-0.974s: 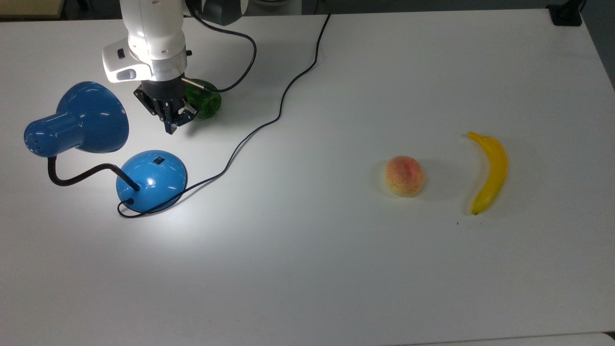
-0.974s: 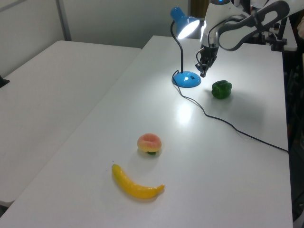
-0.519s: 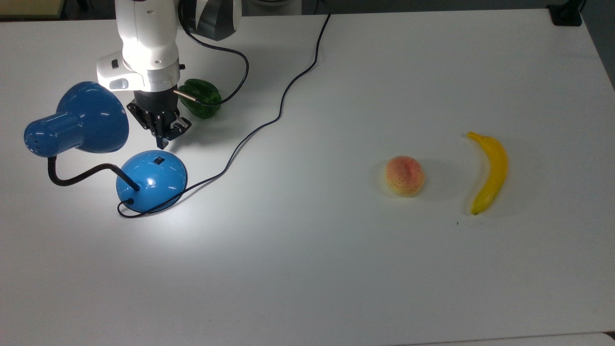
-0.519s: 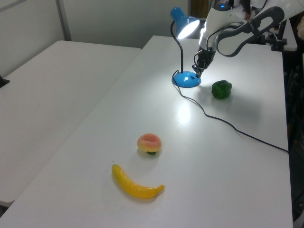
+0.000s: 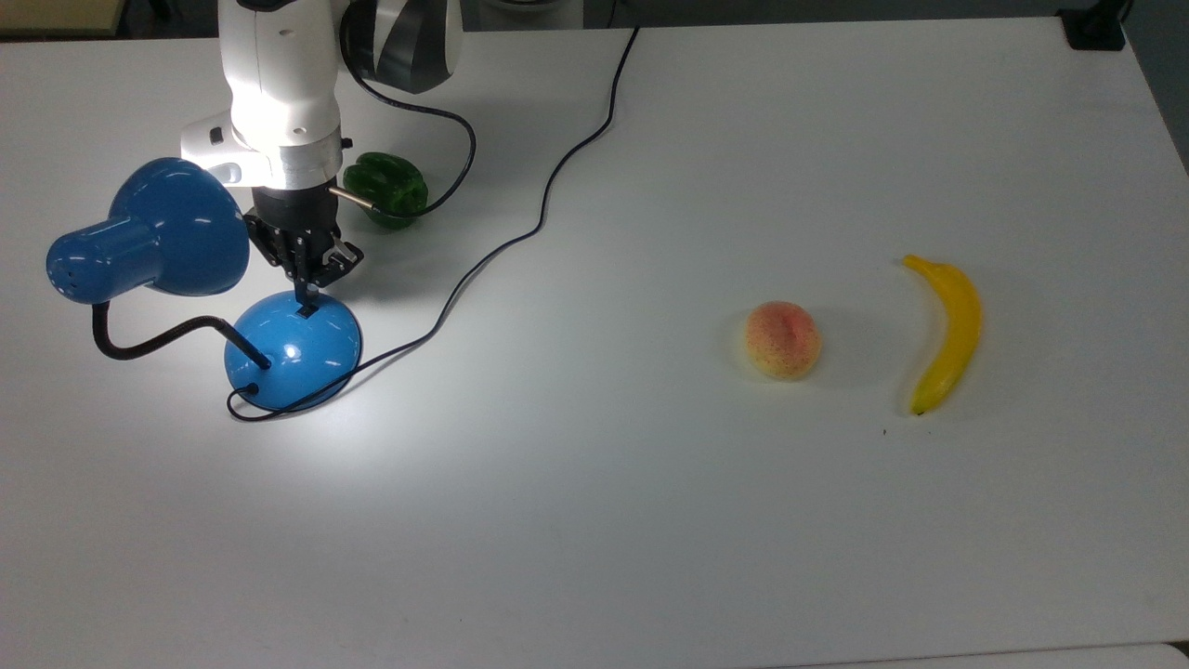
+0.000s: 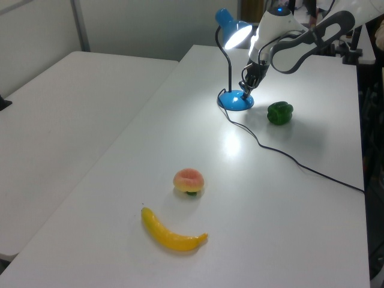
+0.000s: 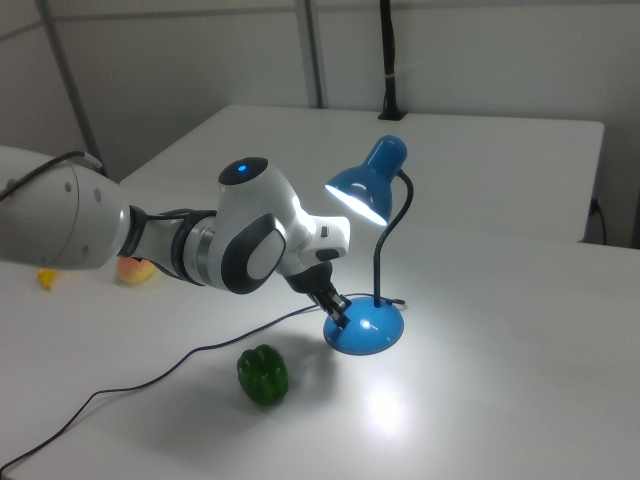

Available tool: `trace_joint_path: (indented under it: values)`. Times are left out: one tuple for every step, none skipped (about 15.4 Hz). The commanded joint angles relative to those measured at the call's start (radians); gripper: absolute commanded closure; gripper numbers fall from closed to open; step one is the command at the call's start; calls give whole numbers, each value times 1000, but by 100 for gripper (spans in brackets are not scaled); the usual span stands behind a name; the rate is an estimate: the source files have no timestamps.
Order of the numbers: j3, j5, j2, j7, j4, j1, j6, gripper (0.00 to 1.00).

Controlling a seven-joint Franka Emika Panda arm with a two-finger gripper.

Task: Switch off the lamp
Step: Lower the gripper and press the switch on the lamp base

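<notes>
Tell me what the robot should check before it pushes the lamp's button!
1. Lamp on, so there is something to switch off: ok, light pools on the table.
2. Gripper tip over the switch on the blue base: ok in the top view.
3. Tip already touching the switch: cannot tell.
4. Green pepper out of the way: ok.
5. Cord away from the gripper: ok.
</notes>
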State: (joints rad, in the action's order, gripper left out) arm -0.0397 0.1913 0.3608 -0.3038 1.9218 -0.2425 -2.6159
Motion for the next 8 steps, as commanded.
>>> trace_joint_path:
  values:
    - [-2,20,24,-32,-9,0,-45,100]
    - [0,20,29,-32,-10,0,-46,100]
    - [0,20,29,-32,-9,0,-46,100]
    - [-2,20,29,-32,-9,0,-46,100]
    - [0,20,30,-31,-9,2,-46,100]
    - [0,20,30,-32,-9,2,-44,100]
    - [0,20,30,-32,-7,0,-42,100]
    - [0,20,30,-32,-4,2,-39,100]
